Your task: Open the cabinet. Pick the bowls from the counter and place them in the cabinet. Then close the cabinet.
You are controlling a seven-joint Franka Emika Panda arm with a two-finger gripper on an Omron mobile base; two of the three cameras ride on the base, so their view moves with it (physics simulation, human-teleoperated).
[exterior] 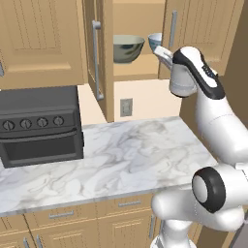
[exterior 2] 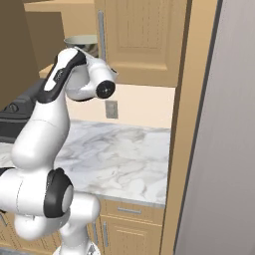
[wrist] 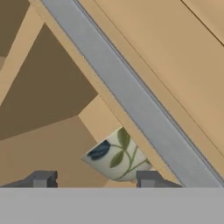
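The cabinet point(exterior: 128, 72) stands with its left door point(exterior: 102, 58) swung out and its right door point(exterior: 193, 24) nearly shut. On its lower board sits the olive-grey bowl point(exterior: 128, 48), also seen in the right base view point(exterior 2: 82, 42). The white bowl point(exterior: 155, 41) with a leaf pattern rests beside it, at the right door's edge. My gripper point(exterior: 161, 51) reaches up to that bowl. In the hand view the fingertips point(wrist: 41, 179) stand apart, the gripper point(wrist: 94, 180) is open, and the white bowl point(wrist: 116, 155) lies just beyond them. The right door's silver handle point(wrist: 131, 100) crosses above. The counter point(exterior: 121, 155) carries no bowl.
A black oven point(exterior: 41, 128) with knobs stands at the counter's left end. A wall outlet point(exterior: 126, 106) sits under the cabinet. Low drawers point(exterior: 63, 213) run below the counter. A tall oak panel point(exterior 2: 191, 149) and a grey wall point(exterior 2: 229, 149) close off the right side.
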